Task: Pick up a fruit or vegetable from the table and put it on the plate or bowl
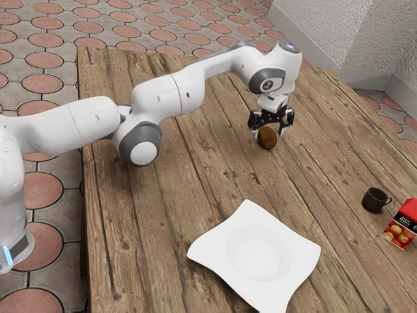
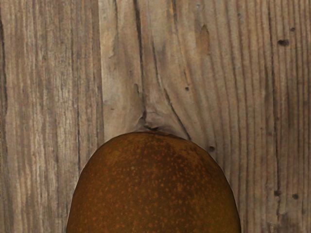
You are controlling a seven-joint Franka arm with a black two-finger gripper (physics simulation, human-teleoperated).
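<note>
The black two-finger gripper [image 1: 270,128] hangs directly over the brown oval kiwi [image 1: 267,138]; whether it grips cannot be told. The kiwi is low at the weathered wooden plank table [image 1: 163,215], with the white wavy-edged square plate [image 1: 254,261] at its 6 o'clock, well apart

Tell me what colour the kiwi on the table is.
Rusty brown with fine lighter speckles. The kiwi shows best in the wrist view.

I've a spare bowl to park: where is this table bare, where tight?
Bare table lies between the kiwi and the white plate, and at the exterior view's left of the plate. It is tight at the exterior view's right, where the dark cup and red carton sit close.
</note>
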